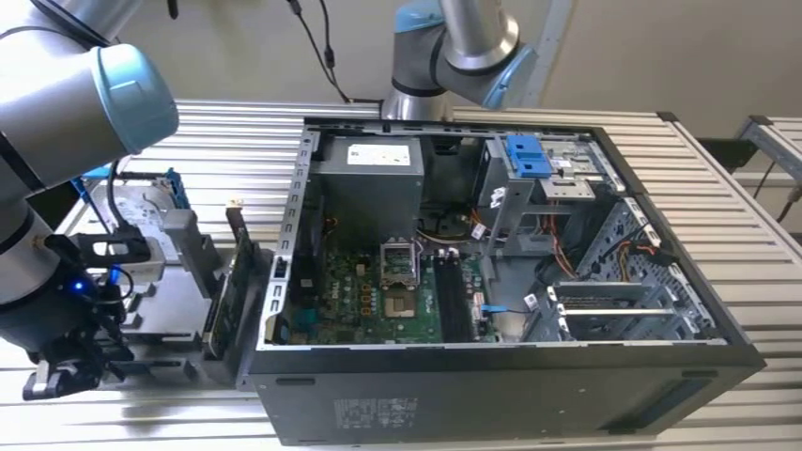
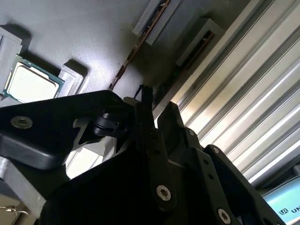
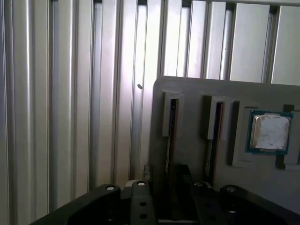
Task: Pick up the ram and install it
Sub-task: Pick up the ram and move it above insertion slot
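Ram (image 3: 169,140) not yet lifted: it stands on edge in a slot of the grey tray (image 3: 201,91), left of the open case (image 1: 501,395) in the exterior view. Your gripper (image 1: 69,374), lower left of that frame, sits over the slot. It is part open. Pickup and install are both outstanding.

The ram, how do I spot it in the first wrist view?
Find the grey tray on the ribbed metal table. The ram is the thin dark stick on edge in the slot farthest from the square silver chip.
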You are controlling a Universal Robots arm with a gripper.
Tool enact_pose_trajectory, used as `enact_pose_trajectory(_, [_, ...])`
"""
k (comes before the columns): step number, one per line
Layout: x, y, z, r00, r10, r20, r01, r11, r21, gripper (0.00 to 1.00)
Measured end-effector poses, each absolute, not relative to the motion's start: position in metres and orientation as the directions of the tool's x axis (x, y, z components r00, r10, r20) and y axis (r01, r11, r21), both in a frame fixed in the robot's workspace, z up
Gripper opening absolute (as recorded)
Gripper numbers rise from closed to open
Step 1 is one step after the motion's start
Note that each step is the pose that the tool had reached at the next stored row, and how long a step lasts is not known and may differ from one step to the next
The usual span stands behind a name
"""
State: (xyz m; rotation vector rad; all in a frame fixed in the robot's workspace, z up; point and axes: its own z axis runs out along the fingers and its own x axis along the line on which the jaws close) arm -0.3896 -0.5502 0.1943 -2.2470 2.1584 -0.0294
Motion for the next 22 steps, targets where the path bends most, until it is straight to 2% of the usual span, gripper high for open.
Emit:
enact_pose_trajectory(2, [-0.3896, -0.5502, 0.1943, 0.04, -0.999, -0.004, -0.999, -0.04, -0.032, 0.23])
enact_pose_trajectory(13, [-0.3896, -0.55, 0.1943, 0.04, -0.999, -0.004, -0.999, -0.04, -0.032, 0.23])
enact_pose_trajectory(15, [-0.3896, -0.55, 0.1943, 0.04, -0.999, -0.004, -0.999, -0.04, -0.032, 0.21])
enact_pose_trajectory(16, [-0.3896, -0.5499, 0.1943, 0.04, -0.999, -0.004, -0.999, -0.04, -0.032, 0.15])
enact_pose_trajectory(22, [-0.3896, -0.5498, 0.1943, 0.04, -0.999, -0.004, -0.999, -0.04, -0.032, 0.15])
